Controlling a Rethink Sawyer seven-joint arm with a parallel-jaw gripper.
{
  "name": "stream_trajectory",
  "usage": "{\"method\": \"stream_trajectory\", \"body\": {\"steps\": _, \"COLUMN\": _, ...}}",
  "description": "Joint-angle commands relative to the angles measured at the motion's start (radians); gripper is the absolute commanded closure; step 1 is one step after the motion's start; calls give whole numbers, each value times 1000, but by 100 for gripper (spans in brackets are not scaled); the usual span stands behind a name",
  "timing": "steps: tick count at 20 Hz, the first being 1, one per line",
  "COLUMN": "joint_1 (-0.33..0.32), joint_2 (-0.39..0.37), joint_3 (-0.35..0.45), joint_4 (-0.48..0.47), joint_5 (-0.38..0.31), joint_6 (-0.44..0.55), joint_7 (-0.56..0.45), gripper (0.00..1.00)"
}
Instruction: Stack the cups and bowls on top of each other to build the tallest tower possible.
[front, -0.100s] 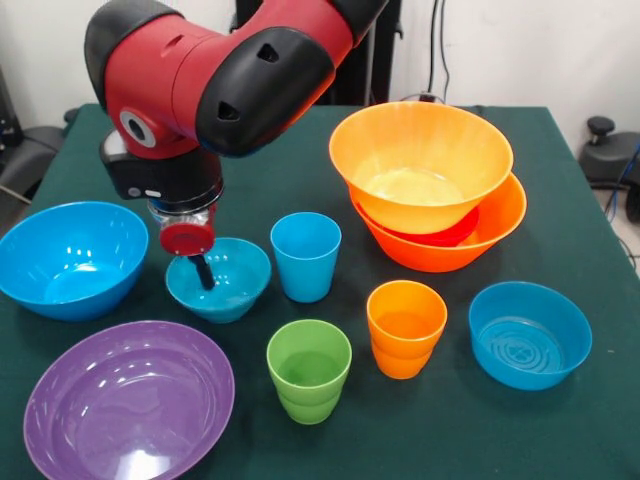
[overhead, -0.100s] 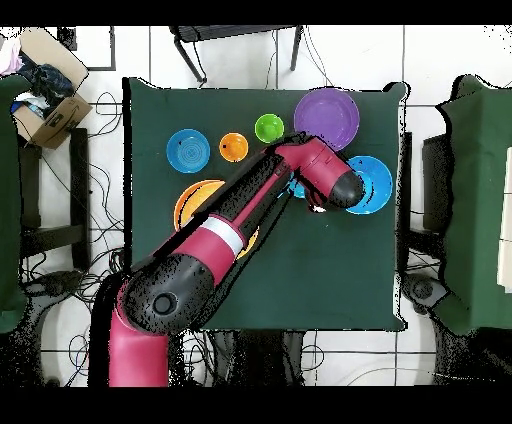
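My gripper (front, -0.100s: 203, 270) is reaching down into a small blue bowl (front, -0.100s: 222, 280) at the middle-left of the green table (front, -0.100s: 560, 440); one dark fingertip is showing inside the bowl near its inner wall, but I cannot tell how far my fingers are parted or whether they are clamping the rim. My red and black arm (overhead, -0.100s: 240, 225) is crossing the table in the overhead view and hiding that bowl almost wholly. A large blue bowl (front, -0.100s: 70, 258) is sitting just beside the small one, and a wide purple bowl (front, -0.100s: 128, 400) is lying in front of both. A blue cup (front, -0.100s: 305, 256) is standing upright just beside the small bowl on its other side, with a green cup (front, -0.100s: 309, 370) and an orange cup (front, -0.100s: 405, 327) upright nearer the camera. The tower (front, -0.100s: 430, 190) is standing well apart: a large orange bowl is bearing a red bowl, of which only a sliver is showing, and a second large orange bowl is tilting on top. Another small blue bowl (front, -0.100s: 529, 333) is resting alone beside the orange cup.
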Motion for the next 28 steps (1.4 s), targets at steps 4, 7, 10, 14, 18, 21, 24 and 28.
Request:
{"method": "stream_trajectory", "body": {"steps": 4, "joint_1": -14, "joint_2": 9, "joint_3": 198, "joint_4": 45, "joint_5": 55, "joint_6": 99, "joint_7": -315, "gripper": 100}}
{"method": "stream_trajectory", "body": {"steps": 7, "joint_1": -3, "joint_2": 1, "joint_3": 167, "joint_4": 68, "joint_5": 43, "joint_6": 110, "joint_7": -241, "gripper": 100}}
{"method": "stream_trajectory", "body": {"steps": 10, "joint_1": 12, "joint_2": -34, "joint_3": 166, "joint_4": 103, "joint_5": 42, "joint_6": 131, "joint_7": -320, "gripper": 100}}
{"method": "stream_trajectory", "body": {"steps": 14, "joint_1": 51, "joint_2": -91, "joint_3": 151, "joint_4": 175, "joint_5": 51, "joint_6": 114, "joint_7": -301, "gripper": 100}}
{"method": "stream_trajectory", "body": {"steps": 18, "joint_1": 98, "joint_2": -156, "joint_3": 128, "joint_4": 255, "joint_5": 38, "joint_6": 76, "joint_7": -286, "gripper": 100}}
{"method": "stream_trajectory", "body": {"steps": 21, "joint_1": 126, "joint_2": -199, "joint_3": 111, "joint_4": 307, "joint_5": 21, "joint_6": 56, "joint_7": -279, "gripper": 100}}
{"method": "stream_trajectory", "body": {"steps": 24, "joint_1": 163, "joint_2": -247, "joint_3": 94, "joint_4": 366, "joint_5": 8, "joint_6": 41, "joint_7": -256, "gripper": 100}}
{"method": "stream_trajectory", "body": {"steps": 28, "joint_1": 229, "joint_2": -319, "joint_3": 71, "joint_4": 443, "joint_5": -3, "joint_6": 24, "joint_7": -206, "gripper": 100}}
